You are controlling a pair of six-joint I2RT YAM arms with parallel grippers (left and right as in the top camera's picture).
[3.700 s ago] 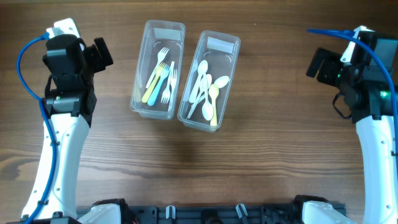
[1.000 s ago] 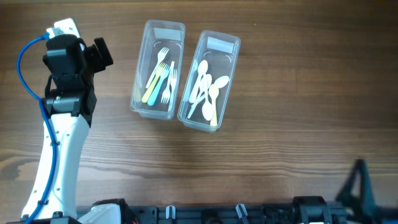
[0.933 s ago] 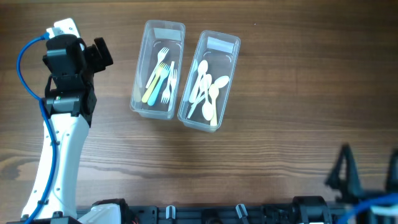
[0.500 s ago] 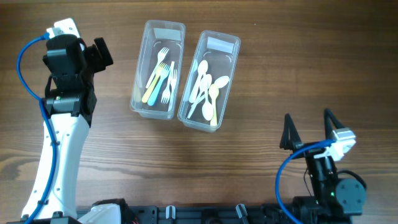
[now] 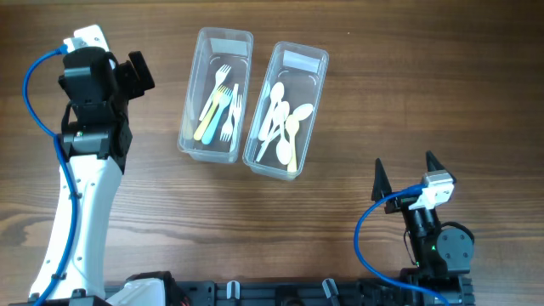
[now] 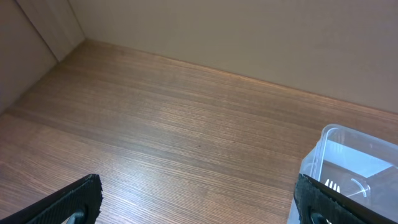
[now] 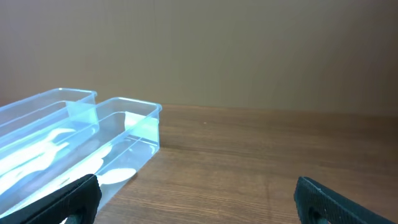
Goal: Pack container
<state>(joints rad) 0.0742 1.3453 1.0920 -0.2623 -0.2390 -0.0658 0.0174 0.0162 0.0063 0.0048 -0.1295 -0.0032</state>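
Two clear containers sit side by side at upper centre. The fork container (image 5: 224,41) holds about four forks (image 5: 219,106), and the spoon container (image 5: 303,61) holds roughly five spoons (image 5: 282,119). Two grippers, jaws spread and empty: left gripper (image 5: 138,72) upper left, right gripper (image 5: 405,167) lower right.

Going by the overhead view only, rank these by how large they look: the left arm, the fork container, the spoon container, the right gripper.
1. left arm, largest, though it stands nearer the camera.
2. fork container and spoon container: they look alike, so not ranked.
3. right gripper, smallest.
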